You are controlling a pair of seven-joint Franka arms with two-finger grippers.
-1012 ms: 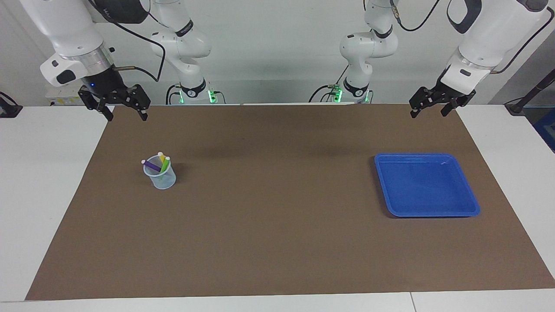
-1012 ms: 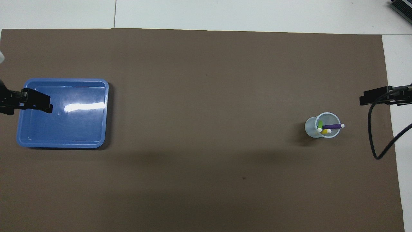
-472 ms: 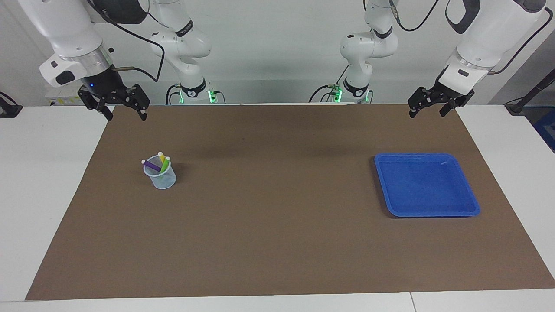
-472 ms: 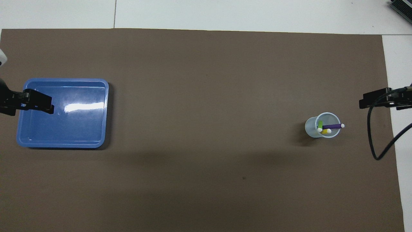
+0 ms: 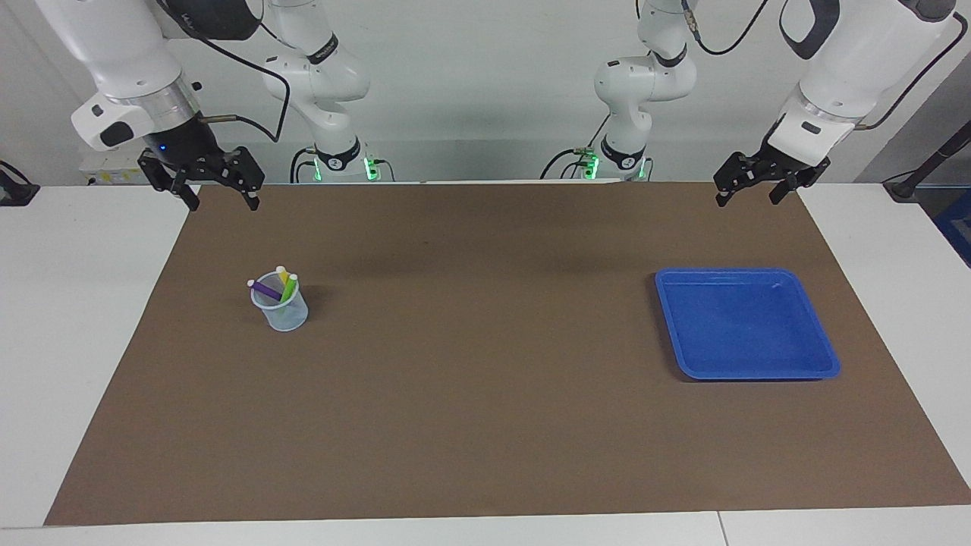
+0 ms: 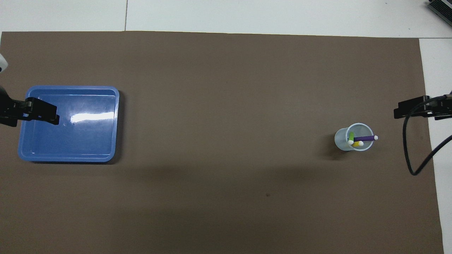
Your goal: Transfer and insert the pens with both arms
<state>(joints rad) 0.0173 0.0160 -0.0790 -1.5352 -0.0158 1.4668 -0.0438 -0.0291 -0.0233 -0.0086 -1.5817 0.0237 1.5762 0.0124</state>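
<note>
Three pens stand tilted in a clear plastic cup (image 5: 286, 317) toward the right arm's end of the mat: a purple pen (image 5: 265, 289), a green pen (image 5: 289, 291) and a yellow pen (image 5: 283, 277), each with a pale tip. From above, the purple pen (image 6: 365, 138) leans over the cup's rim. My right gripper (image 5: 221, 200) hangs open and empty in the air over the mat's edge by the robots, well apart from the cup. My left gripper (image 5: 748, 197) is also open and empty, raised at the left arm's end.
A blue tray (image 5: 747, 373) with nothing in it lies on the brown mat (image 5: 485, 394) toward the left arm's end. Two smaller white arms with green-lit bases (image 5: 341, 163) stand at the table's back edge. A black cable (image 6: 409, 155) dangles by the right gripper.
Both grippers have shifted only slightly in the air and stay open. The cup, pens and tray have not moved.
</note>
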